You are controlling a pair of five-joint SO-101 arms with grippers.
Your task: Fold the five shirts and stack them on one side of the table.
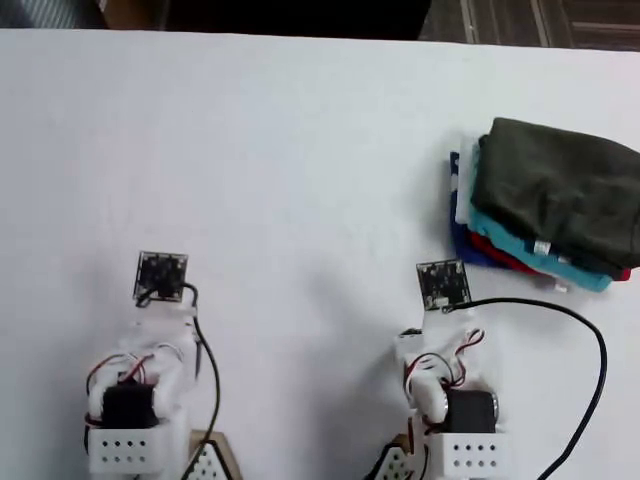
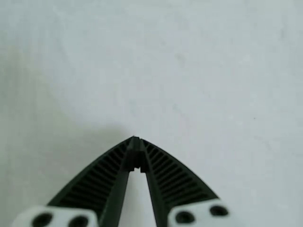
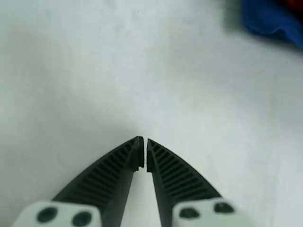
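Folded shirt stack (image 1: pixel 545 205), olive on top, sits on the table's (image 1: pixel 300 150) right side. My left pincer (image 2: pixel 136 139) and right pincer (image 3: pixel 143 140) are both closed, empty. I judge stacking finished; next move calls only for parking.

White table (image 1: pixel 300 130); dark plank floor (image 1: pixel 520 20) beyond far edge.
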